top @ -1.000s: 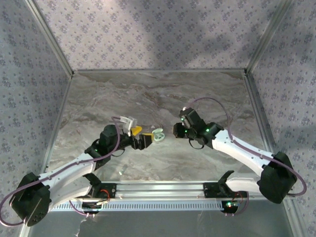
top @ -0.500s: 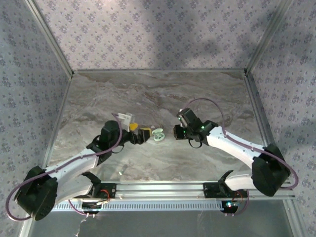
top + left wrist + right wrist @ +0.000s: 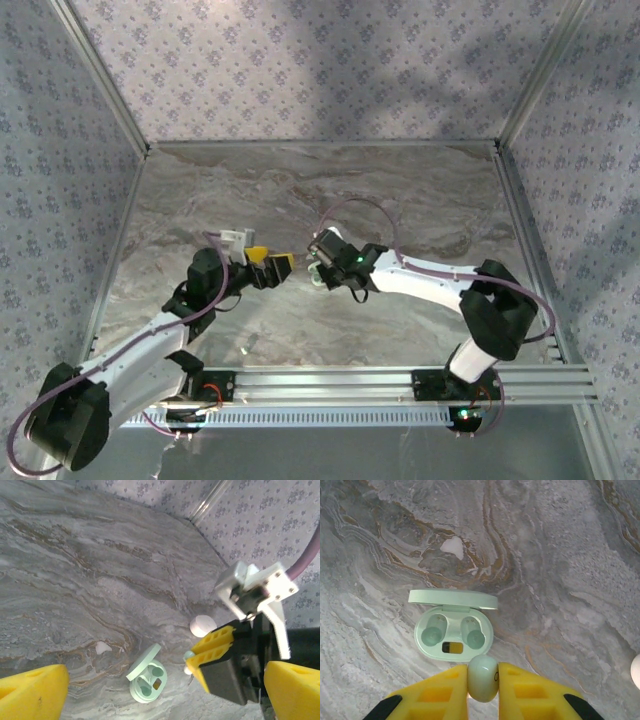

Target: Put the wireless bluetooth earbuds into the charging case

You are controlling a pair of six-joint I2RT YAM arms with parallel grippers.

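Note:
The mint charging case [image 3: 454, 636] lies open on the marble, lid [image 3: 452, 599] tipped back, both sockets bare. My right gripper [image 3: 483, 676] is shut on one pale mint earbud [image 3: 483, 681], held just above the case's near rim. The left wrist view shows the same case [image 3: 146, 681] with the right gripper [image 3: 192, 662] hovering beside it, the earbud [image 3: 189, 655] at its fingertips. My left gripper [image 3: 165, 700] stands wide open above and short of the case, with nothing between its fingers. From above, the left gripper [image 3: 272, 262] and the right gripper [image 3: 314, 262] face each other closely.
A white rounded pod [image 3: 202, 625] lies on the marble beyond the right gripper and appears again as a white pod [image 3: 636, 671] at the frame's right edge. Patterned walls [image 3: 300, 60] enclose the table, and a rail [image 3: 330, 380] runs along the near edge.
My right arm has swung left, carrying the earbud over to the case. The left gripper has drawn back a little to the left, still open.

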